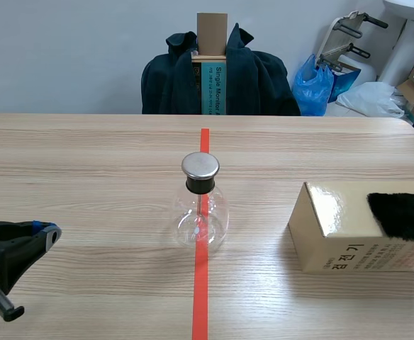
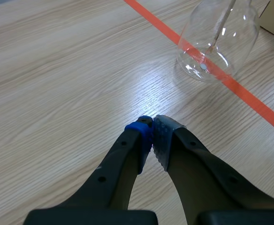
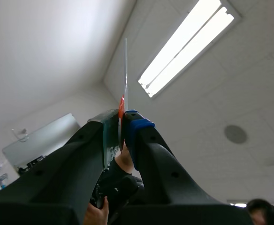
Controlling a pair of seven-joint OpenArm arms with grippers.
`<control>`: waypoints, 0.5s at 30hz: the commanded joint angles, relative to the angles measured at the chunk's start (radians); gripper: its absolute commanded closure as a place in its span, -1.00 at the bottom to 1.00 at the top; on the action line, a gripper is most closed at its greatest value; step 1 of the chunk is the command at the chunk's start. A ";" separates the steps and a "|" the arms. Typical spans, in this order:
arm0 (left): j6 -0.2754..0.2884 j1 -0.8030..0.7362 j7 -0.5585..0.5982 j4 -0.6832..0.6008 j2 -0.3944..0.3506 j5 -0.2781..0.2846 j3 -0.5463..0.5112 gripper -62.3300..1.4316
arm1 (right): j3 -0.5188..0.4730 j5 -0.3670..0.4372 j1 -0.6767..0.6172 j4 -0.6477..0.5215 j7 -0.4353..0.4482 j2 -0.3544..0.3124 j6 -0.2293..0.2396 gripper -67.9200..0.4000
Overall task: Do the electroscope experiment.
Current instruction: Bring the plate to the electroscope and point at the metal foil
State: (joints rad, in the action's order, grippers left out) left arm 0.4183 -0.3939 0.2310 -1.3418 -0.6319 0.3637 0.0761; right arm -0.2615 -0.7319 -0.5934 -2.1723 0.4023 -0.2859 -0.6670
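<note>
"Standing where on the table [image 1: 86, 177], that electroscope [image 1: 201, 205]?"

"Dead centre, upright on the orange-red tape line [image 1: 201, 297]. It is a clear glass flask with a black neck and a metal cap [image 1: 200, 166], and a thin rod hangs down inside it."

"And the left gripper [image 1: 49, 234]?"

"Low at the near left, well apart from the flask. Its wrist camera shows the blue and grey pads pressed together on nothing, a hand's width above the wood, with the flask ahead of it."

"The right gripper [image 3: 121, 133]?"

"It points up at a ceiling light [image 3: 186, 49], pinching a thin clear strip [image 3: 125, 70] with a bit of orange-red at the pads. A person's hand [image 3: 95, 214] shows below its fingers."

"Anything to read?"

"A cardboard box [image 1: 349, 241] lies at the right, with a black furry pad [image 1: 402, 216] on top. Dark print runs along its near side, but I cannot make out the characters. Beyond the far edge, a teal box [image 1: 212, 88] wrapped in a dark jacket [image 1: 256, 81] reads 'Single Monitor A', with the rest hidden."
</note>
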 commanded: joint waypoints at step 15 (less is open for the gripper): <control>0.004 0.427 0.171 0.406 0.135 -0.047 0.383 0.83 | -0.001 0.030 0.264 0.175 0.121 0.021 0.073 0.97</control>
State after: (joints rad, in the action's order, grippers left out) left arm 0.4202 0.0315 0.3771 -0.9092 -0.4984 0.3069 0.4717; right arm -0.2653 -0.7071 -0.3477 -2.0006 0.5152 -0.2676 -0.5831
